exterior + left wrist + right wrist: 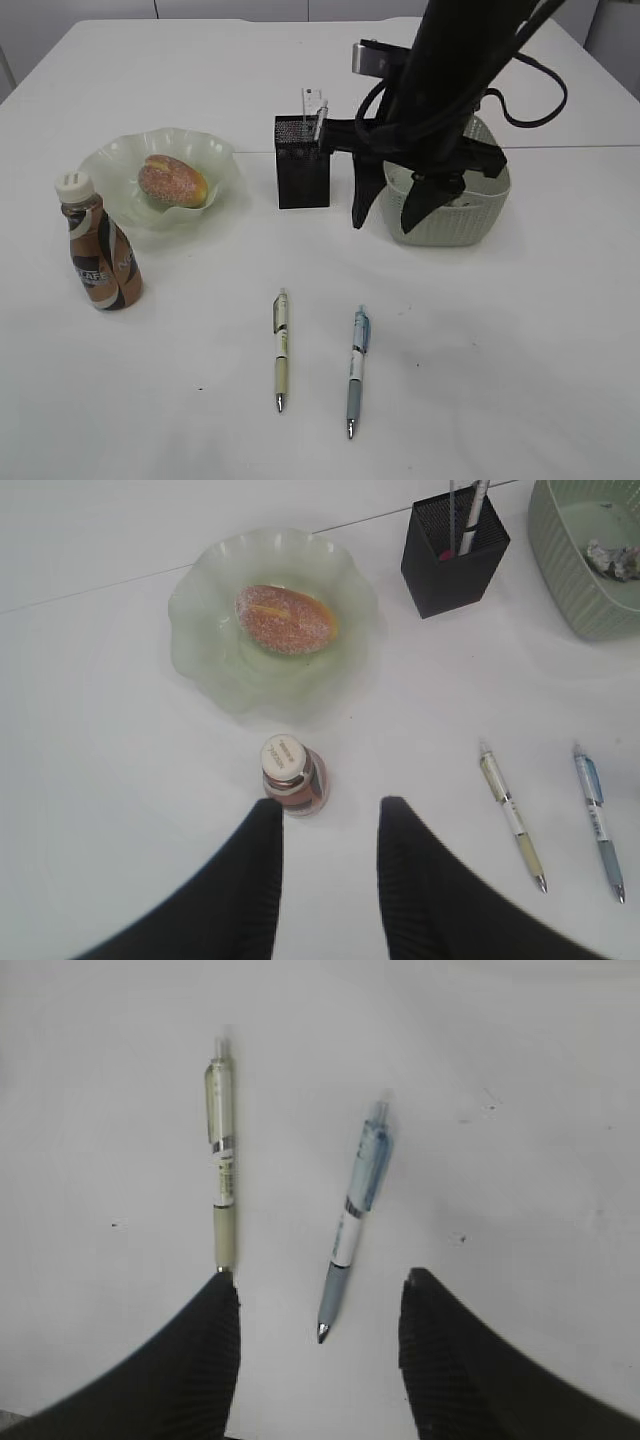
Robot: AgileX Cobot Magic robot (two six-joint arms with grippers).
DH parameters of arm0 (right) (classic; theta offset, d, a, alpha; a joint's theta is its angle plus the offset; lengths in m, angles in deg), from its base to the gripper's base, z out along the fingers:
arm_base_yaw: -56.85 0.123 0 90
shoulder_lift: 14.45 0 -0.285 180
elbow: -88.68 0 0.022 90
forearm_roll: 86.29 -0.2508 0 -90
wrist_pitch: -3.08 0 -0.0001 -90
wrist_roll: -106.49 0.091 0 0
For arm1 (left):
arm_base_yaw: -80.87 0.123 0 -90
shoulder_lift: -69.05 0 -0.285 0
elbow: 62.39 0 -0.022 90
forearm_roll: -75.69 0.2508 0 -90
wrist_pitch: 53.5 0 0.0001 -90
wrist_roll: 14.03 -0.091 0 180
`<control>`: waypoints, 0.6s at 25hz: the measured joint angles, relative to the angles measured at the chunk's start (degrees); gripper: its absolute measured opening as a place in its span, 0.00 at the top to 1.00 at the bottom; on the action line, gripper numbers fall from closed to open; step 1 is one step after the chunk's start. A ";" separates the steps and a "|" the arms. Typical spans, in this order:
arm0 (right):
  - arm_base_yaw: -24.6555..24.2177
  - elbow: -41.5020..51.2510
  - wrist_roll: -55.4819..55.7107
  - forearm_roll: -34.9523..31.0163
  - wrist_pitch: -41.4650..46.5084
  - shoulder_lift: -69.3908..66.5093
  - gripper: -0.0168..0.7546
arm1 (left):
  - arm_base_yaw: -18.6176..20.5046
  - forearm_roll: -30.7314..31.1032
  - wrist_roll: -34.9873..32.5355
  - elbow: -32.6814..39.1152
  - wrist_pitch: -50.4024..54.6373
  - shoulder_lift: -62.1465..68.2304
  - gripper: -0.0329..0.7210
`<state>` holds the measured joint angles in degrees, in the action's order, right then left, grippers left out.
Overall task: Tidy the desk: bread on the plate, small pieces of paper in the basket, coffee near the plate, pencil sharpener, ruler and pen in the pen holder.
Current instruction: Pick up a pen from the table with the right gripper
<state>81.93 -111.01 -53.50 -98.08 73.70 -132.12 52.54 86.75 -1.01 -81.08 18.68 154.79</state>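
Bread (172, 181) lies on the green plate (110, 165). The coffee bottle (100, 262) stands upright just in front of the plate. The black pen holder (300, 170) has white items sticking out of it. A green pen (282, 348) and a blue pen (356, 370) lie side by side on the table. My right gripper (386, 222) is open and empty, hanging high between the holder and the basket (470, 220). In the right wrist view it (320, 1277) looks down on both pens (222, 1150) (358, 1195). My left gripper (330, 805) is open and empty, high above the bottle (292, 775).
The basket (570, 570) holds crumpled paper (610, 558). The left wrist view also shows the bread (286, 618), plate (200, 650), holder (450, 570) and both pens (510, 815) (597, 820). The left arm is outside the exterior view.
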 joint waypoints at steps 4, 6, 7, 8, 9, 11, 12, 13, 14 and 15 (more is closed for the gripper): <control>0.09 0.14 0.44 4.57 0.00 -0.46 0.48 | 0.00 -0.10 0.00 0.00 0.00 0.00 0.64; 0.09 0.14 3.65 5.49 0.00 -0.99 0.48 | 0.00 -0.14 0.00 0.00 0.00 0.00 0.64; 0.50 0.14 5.40 5.92 0.00 -1.26 0.48 | 0.00 -0.24 0.00 0.00 0.00 0.00 0.64; 0.96 0.27 6.84 6.68 0.00 -1.49 0.48 | 0.00 -0.24 0.00 0.00 0.00 0.00 0.64; 1.66 0.53 8.51 7.40 0.00 -1.61 0.48 | 0.00 -0.24 0.00 0.00 0.00 0.00 0.64; 3.14 1.47 10.80 8.39 0.00 -2.09 0.48 | 0.00 -0.36 0.00 0.00 0.00 0.00 0.64; 3.87 1.87 11.42 8.55 0.00 -2.41 0.48 | 0.00 -0.36 0.00 0.00 0.00 0.00 0.64; 4.44 2.53 11.66 8.64 0.00 -2.97 0.48 | 0.00 -0.48 0.00 0.00 0.00 0.00 0.64; 5.04 3.02 11.90 8.64 0.00 -3.68 0.48 | 0.00 -0.61 0.00 0.00 0.00 0.00 0.64; 5.25 3.27 12.02 8.64 0.00 -4.60 0.48 | 0.00 -0.87 0.00 0.00 0.00 0.00 0.64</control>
<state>87.18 -107.74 -41.48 -89.43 73.70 -136.71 52.54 85.88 -1.01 -81.08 18.68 154.79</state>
